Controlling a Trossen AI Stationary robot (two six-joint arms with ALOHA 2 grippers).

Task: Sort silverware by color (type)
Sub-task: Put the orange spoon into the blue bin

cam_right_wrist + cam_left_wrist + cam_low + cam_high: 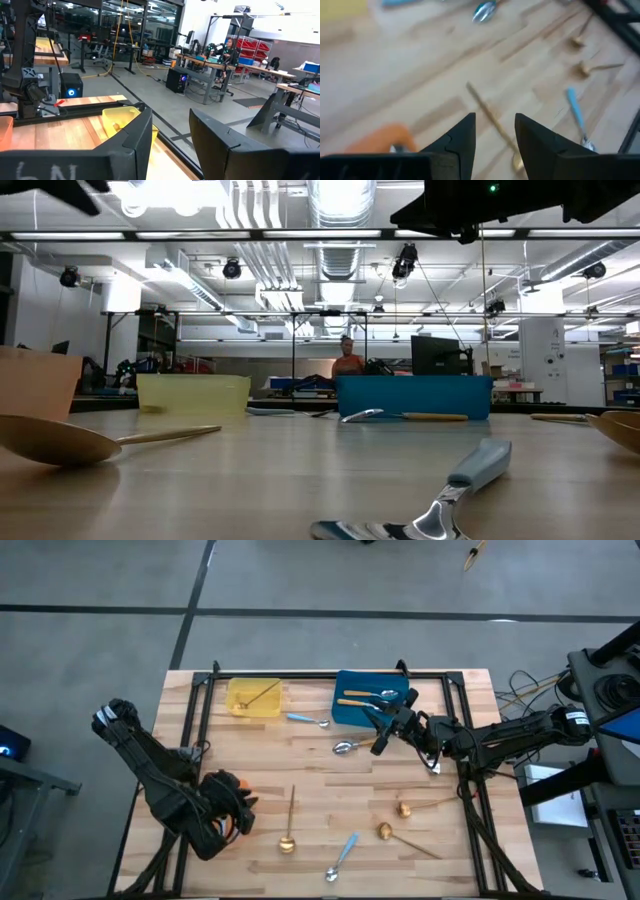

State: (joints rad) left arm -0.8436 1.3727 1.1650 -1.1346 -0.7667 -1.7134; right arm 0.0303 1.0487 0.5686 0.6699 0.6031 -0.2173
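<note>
From above, the left gripper (243, 808) hovered over the wooden counter (320, 780) at its near left, beside an orange plastic tray (232, 823); the thin all-gold spoon (290, 823) lay just to its right, handle pointing away toward the far trays, nearer this arm than the other. The right gripper (383, 736) hung by the blue plastic tray (352, 708). In the left wrist view, the jaws stood open and empty, the gold spoon running lengthwise between them. In the right wrist view, those jaws were parted, empty.

Spoons (344, 852) across wooden table (320, 800)
</note>
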